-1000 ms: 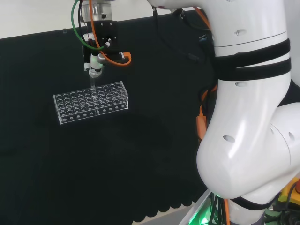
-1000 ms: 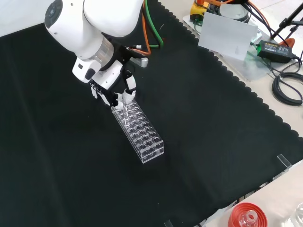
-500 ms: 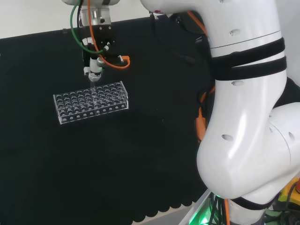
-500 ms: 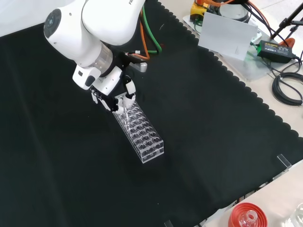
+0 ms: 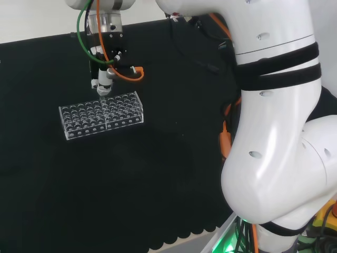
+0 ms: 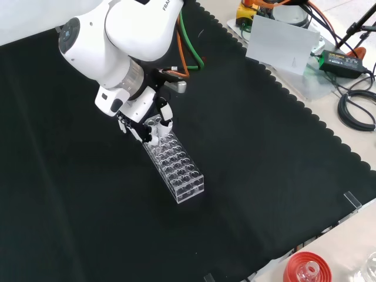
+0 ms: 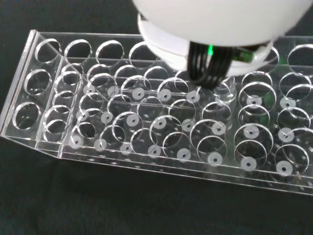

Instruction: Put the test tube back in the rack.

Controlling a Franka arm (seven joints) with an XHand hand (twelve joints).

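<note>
The hand (image 6: 144, 120) hangs right over the rack (image 6: 174, 166), at its upper end in the front view. Its fingers curl round the tube (image 5: 105, 99), which points down into the rack.

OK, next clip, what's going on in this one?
A white robot arm holds its hand low over the far end of a clear test tube rack that lies on the black cloth. In the head view the hand sits just above the rack, near its back edge. The wrist view looks at a slant down into the rack's empty wells. The tube itself is too hard to make out, so I can't tell whether it is seated yet.
</note>
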